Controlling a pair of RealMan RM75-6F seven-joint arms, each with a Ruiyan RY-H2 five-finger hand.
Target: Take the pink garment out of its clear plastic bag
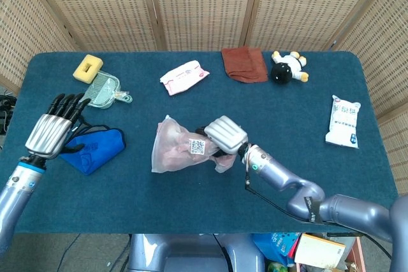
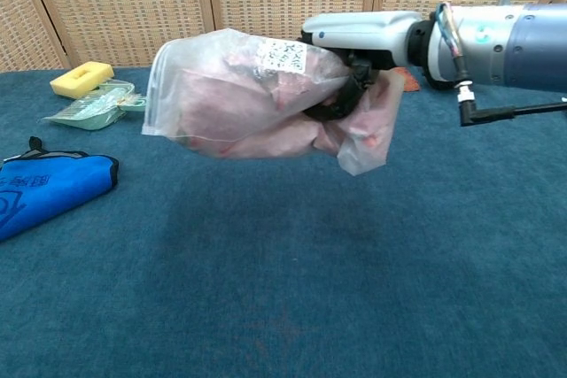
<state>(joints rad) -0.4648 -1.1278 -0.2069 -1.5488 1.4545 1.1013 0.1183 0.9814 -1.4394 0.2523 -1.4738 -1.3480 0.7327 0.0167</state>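
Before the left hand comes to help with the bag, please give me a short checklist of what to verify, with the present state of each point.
1. Right hand holds the clear plastic bag: ok, gripped at one end.
2. Bag is off the table: ok in the chest view, it hangs in the air.
3. Pink garment is inside the bag: ok, nothing pulled out yet.
4. Left hand is free: ok, fingers apart, holding nothing, above the blue pouch.
5. Bag opening faces the left hand: cannot tell.
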